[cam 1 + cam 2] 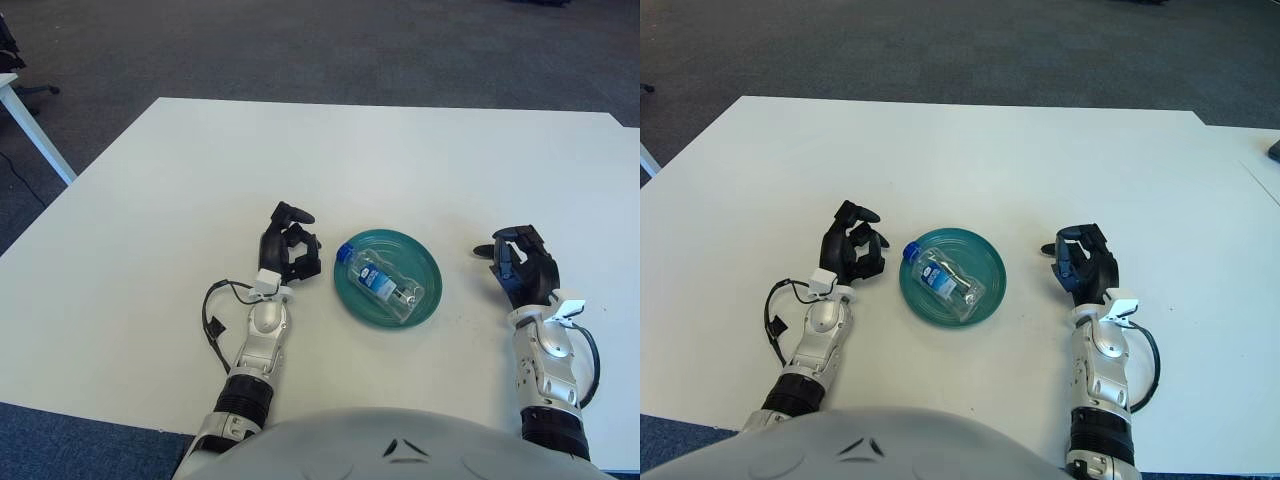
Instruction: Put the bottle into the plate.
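Observation:
A clear plastic bottle [384, 283] with a blue cap lies on its side inside the teal plate [421, 261] near the table's front middle. My left hand [287, 250] is just left of the plate, apart from it, its fingers curled and holding nothing. Right of the plate, with a gap between them, is my right hand [522, 266], fingers relaxed and holding nothing.
The white table [330, 160] stretches far back and to both sides. A black cable [214, 318] loops beside my left forearm. Another white table's leg [30, 125] stands at the far left on the dark carpet.

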Motion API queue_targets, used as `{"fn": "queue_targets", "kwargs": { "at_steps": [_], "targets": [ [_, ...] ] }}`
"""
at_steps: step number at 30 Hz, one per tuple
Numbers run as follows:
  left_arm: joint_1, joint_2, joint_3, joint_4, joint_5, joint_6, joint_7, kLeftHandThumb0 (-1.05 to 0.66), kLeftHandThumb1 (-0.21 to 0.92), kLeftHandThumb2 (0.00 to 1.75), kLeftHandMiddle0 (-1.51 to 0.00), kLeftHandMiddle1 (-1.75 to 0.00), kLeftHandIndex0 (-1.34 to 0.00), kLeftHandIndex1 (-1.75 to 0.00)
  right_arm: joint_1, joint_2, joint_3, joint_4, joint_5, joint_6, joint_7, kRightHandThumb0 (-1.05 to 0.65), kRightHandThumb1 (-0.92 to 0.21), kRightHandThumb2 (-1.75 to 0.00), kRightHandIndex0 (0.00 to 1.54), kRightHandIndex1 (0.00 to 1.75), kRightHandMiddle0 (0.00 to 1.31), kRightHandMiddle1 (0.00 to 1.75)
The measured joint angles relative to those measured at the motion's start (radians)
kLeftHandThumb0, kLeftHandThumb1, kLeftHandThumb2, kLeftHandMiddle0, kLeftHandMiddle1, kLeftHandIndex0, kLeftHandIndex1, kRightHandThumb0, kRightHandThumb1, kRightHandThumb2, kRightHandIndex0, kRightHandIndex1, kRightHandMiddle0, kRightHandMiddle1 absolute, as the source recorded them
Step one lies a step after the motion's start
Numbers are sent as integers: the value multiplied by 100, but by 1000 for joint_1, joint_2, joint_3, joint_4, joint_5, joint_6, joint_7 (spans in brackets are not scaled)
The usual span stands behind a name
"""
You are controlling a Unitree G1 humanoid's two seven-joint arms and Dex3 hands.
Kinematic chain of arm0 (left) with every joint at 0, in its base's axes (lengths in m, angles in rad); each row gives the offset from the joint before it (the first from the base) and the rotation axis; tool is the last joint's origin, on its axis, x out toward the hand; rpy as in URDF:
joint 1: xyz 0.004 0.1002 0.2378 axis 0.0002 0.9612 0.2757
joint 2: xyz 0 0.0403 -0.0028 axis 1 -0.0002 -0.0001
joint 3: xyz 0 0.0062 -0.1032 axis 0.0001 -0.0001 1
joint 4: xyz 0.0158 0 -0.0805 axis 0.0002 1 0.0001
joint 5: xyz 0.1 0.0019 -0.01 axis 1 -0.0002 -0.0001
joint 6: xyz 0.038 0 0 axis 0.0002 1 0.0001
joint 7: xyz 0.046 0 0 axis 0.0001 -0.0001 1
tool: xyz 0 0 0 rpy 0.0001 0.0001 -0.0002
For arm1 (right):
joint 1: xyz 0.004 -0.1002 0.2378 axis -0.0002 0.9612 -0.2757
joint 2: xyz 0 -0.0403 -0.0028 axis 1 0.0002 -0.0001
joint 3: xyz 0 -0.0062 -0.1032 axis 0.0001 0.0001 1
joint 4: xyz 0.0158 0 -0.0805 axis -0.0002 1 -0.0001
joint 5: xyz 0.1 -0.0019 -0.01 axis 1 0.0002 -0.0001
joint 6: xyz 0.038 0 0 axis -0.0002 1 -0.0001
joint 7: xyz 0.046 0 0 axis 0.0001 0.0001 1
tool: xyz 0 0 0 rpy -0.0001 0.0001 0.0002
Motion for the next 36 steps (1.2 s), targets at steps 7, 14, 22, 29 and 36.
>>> {"fn": "queue_targets", "kwargs": {
  "at_steps": [7,14,22,29,36],
  "targets": [
    [40,0,-11,-44,-7,36,4,-45,40,122,-90,-149,-55,-175,18,0,21,-17,0,-3,40,-1,-92,-38,46,144,18,158],
    [72,0,-23,-78,-6,45,16,-45,41,120,-89,-148,-54,-175,27,1,37,-17,0,-12,66,-1,-92,-38,45,144,17,160],
    [117,1,-47,-131,4,81,39,-45,41,119,-89,-149,-54,-175,38,8,55,-15,-3,-35,72,-1,-92,-38,45,144,17,161],
    [159,-3,-75,-190,5,140,39,-45,42,119,-88,-150,-53,-175,44,18,69,-20,-4,-38,69,-1,-92,-38,45,143,17,161],
    [168,-2,-82,-217,5,171,39,-45,42,118,-87,-150,-53,-175,46,22,73,-24,-5,-39,66,-1,-92,-38,44,142,18,162]
  ]
}}
